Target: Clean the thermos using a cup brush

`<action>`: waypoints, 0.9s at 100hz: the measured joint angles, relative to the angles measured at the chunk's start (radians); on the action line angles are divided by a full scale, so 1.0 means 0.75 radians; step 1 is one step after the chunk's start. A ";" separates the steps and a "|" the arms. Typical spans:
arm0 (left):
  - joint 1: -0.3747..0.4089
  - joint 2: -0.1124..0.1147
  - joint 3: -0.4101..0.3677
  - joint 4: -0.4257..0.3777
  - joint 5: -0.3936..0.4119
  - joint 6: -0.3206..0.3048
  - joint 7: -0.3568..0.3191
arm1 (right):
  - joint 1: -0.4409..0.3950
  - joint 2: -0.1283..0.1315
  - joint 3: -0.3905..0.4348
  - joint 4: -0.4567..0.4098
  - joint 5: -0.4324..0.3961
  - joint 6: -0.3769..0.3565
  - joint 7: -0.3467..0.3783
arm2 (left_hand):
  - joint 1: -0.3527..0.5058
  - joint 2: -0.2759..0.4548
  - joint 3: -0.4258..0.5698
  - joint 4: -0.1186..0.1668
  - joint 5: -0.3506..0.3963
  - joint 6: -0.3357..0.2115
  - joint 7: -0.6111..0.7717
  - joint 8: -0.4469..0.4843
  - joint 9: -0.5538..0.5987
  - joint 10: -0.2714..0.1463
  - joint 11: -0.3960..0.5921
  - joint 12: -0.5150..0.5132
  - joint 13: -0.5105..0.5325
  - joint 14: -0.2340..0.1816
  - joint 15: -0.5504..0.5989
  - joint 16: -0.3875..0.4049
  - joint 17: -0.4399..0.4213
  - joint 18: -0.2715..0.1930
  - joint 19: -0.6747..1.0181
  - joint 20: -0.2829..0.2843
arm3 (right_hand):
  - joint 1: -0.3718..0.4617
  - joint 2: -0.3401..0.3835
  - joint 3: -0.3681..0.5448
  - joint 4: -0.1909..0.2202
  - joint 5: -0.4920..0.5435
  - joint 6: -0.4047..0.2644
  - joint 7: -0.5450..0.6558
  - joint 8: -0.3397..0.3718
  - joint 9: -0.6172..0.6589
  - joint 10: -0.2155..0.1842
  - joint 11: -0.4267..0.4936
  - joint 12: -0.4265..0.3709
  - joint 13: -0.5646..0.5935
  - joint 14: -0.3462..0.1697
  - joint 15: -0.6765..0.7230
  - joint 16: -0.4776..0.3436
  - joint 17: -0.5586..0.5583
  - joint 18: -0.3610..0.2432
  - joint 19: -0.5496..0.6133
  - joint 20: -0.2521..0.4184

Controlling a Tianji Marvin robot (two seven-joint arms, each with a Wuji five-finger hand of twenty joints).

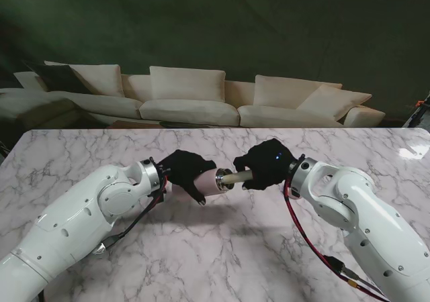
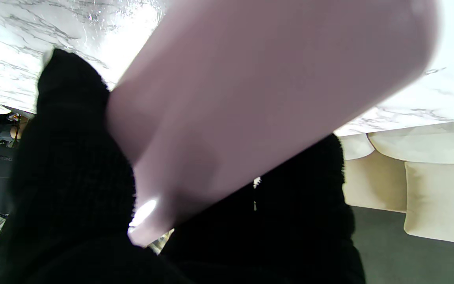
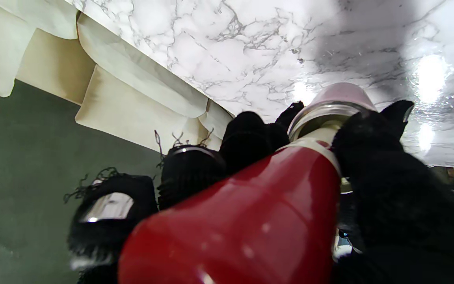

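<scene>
My left hand [image 1: 183, 170], in a black glove, is shut on a pale pink thermos [image 1: 213, 180] held on its side above the marble table, its steel-rimmed mouth toward my right hand. In the left wrist view the pink body [image 2: 258, 98] fills the frame between gloved fingers [image 2: 73, 165]. My right hand [image 1: 267, 163], also gloved, is shut on the cup brush. Its cream shaft [image 1: 240, 177] enters the thermos mouth. In the right wrist view the brush's red handle [image 3: 250, 228] leads to the steel rim [image 3: 325, 110]. The brush head is hidden inside.
The white marble table [image 1: 222, 248] spreads under both arms. A cream sofa [image 1: 195, 101] with cushions stands beyond the table's far edge against a dark green wall. A bright light reflection lies at the table's far right corner [image 1: 410, 151].
</scene>
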 measured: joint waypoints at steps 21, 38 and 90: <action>-0.009 0.004 0.024 0.007 -0.006 0.004 0.003 | 0.030 0.013 -0.059 0.026 0.038 0.019 0.010 | 0.000 0.000 0.000 0.000 0.000 0.000 0.000 0.000 0.000 0.000 0.000 0.000 0.000 0.000 0.000 0.000 0.000 0.000 0.000 0.000 | 0.002 0.000 0.000 0.000 0.014 0.028 0.000 0.000 0.014 0.012 0.005 0.014 0.000 0.000 0.028 0.003 0.014 0.000 0.018 -0.006; -0.012 0.003 0.040 0.019 -0.019 0.006 0.005 | 0.087 0.013 -0.125 0.085 0.046 0.021 0.007 | 0.000 0.000 0.000 0.000 0.000 0.000 0.000 0.000 0.000 0.000 0.000 0.000 0.000 0.000 0.000 0.000 0.000 0.000 0.000 0.000 | 0.014 0.000 0.001 0.000 0.014 0.038 0.000 0.000 0.015 0.013 0.015 0.028 0.000 0.000 0.032 0.003 0.015 0.000 0.018 -0.007; 0.012 0.002 -0.007 0.007 0.003 0.006 0.003 | -0.013 0.003 -0.013 -0.020 0.047 0.025 0.038 | 0.000 0.000 0.000 -0.001 0.000 0.000 0.000 0.000 0.000 0.000 0.000 0.000 0.000 -0.001 0.000 0.000 0.000 0.000 0.000 0.000 | 0.032 0.000 -0.001 -0.010 0.016 0.075 0.001 0.000 0.015 0.031 0.016 0.030 -0.001 -0.001 0.046 0.015 0.028 0.000 0.025 -0.019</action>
